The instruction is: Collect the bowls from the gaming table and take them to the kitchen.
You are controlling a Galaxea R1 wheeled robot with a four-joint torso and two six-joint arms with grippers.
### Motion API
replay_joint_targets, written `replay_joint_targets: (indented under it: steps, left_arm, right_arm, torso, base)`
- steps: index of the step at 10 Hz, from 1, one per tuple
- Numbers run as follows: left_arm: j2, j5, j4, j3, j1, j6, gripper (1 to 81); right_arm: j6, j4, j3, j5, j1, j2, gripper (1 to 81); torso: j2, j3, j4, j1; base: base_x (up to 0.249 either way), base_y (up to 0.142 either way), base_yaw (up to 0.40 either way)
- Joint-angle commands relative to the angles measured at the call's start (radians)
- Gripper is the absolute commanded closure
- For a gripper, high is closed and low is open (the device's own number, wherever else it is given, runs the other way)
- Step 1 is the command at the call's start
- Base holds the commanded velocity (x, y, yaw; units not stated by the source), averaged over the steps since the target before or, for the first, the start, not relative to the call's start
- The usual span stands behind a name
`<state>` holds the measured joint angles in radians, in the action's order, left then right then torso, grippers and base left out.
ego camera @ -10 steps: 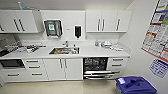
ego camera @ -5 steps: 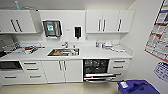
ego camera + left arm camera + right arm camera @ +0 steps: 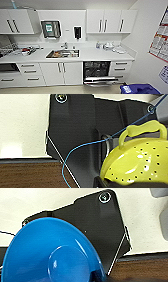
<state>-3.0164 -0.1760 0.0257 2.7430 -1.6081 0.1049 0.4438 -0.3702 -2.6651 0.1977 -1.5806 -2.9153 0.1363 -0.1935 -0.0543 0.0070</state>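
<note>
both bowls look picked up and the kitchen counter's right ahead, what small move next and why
Probably roll a little closer, aiming at the sink. The yellow-green bowl sits close by the left wrist camera and the blue bowl by the right, so both seem carried. The countertop lies across a strip of floor, seemingly beyond reach, and the dishwasher door hangs open to the right, so staying left of it seems wise.

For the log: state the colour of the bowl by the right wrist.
Blue bowl, best shown in the right wrist view.
</note>
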Motion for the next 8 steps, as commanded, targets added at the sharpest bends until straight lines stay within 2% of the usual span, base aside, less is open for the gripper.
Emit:
replay_joint_targets:
  steps: [1,8]
  left_arm:
    - [0.006,0.053,-0.006,0.0,0.024,-0.002,81.1]
    - [0.008,0.053,-0.007,0.0,0.024,-0.002,81.1]
  right_arm:
    - [-0.002,-0.007,-0.002,-0.041,0.04,0.016,81.1]
    - [-0.004,-0.009,-0.002,-0.041,0.041,0.016,81.1]
  torso:
    - [0.0,0.0,0.0,0.0]
    - [0.0,0.0,0.0,0.0]
  base:
    - [0.166,0.0,0.0]
    - [0.174,0.0,0.0]
